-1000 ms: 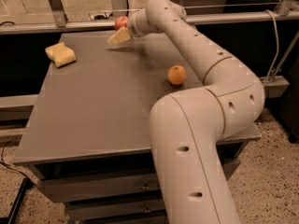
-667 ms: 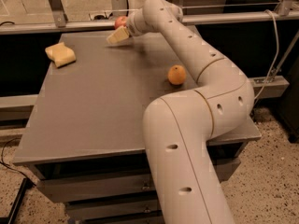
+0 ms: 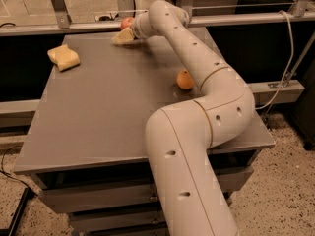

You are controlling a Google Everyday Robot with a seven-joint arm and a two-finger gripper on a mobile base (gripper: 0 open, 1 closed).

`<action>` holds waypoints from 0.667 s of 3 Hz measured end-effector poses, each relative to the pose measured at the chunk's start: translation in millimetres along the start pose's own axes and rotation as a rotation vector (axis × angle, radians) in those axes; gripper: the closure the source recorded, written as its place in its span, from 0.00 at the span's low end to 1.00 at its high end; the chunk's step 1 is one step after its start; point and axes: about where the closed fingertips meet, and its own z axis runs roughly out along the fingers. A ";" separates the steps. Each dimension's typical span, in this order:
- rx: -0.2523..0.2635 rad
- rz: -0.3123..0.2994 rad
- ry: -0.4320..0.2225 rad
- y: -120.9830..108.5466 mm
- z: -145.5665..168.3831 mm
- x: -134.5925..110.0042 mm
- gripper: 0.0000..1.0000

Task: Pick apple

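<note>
The red apple (image 3: 127, 22) sits at the far edge of the grey table (image 3: 98, 112), only its top showing behind the gripper. My gripper (image 3: 123, 36) is at the far end of the long white arm (image 3: 197, 58), right at the apple's near side, low over the table top. I cannot tell whether it touches the apple.
A small orange citrus fruit (image 3: 185, 79) lies at the table's right side, close beside the arm. A pale yellow sponge (image 3: 64, 57) lies at the far left. A metal rail (image 3: 246, 18) runs behind the table. A white cable (image 3: 290, 58) hangs at the right.
The arm's elbow and lower links have swung a little to the left. The gripper has stayed by the apple at the far edge.
</note>
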 end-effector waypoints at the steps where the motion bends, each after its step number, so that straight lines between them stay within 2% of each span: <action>1: 0.006 0.017 -0.026 -7.2 -0.3 -2.8 0.41; 2: 0.000 0.025 -0.070 -12.4 -3.3 -10.2 0.73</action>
